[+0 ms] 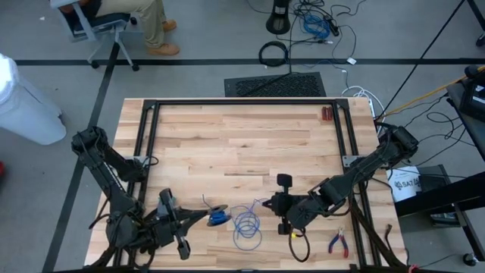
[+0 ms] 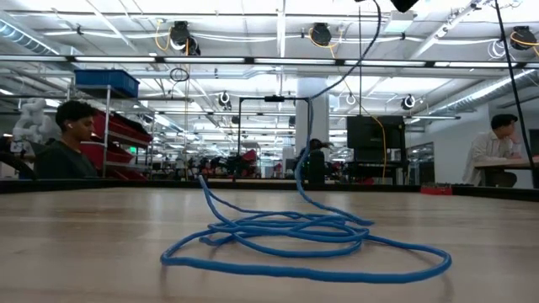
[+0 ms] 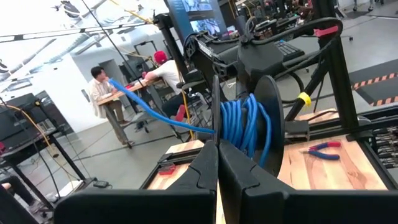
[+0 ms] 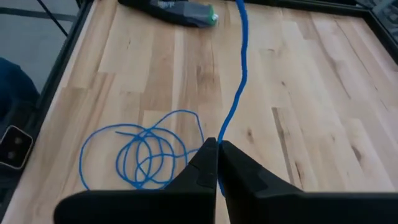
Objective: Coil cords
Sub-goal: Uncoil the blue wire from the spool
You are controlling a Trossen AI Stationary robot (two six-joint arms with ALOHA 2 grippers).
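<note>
**Right gripper clamped on blue cord, left on spool, loose coil between them**

Right gripper [image 4: 217, 152] fingers pinched together on the blue cord [image 1: 247, 224], near table's [image 1: 250, 144] front edge. Cord runs from its tips across the wood; loose loops lie flat just beside it. Left gripper [image 3: 217, 155] closed, gripping a black spool [image 3: 261, 124] wound with blue cord, to the left of the loops. Cord tail leaves the spool. Red-handled pliers [image 1: 338, 243] lie near the front right corner. People sit at desks beyond the table.

Loose blue cord [image 1: 247, 226] clutters the table's [image 1: 242, 144] near edge (pliers [image 1: 338, 243] alongside)
</note>
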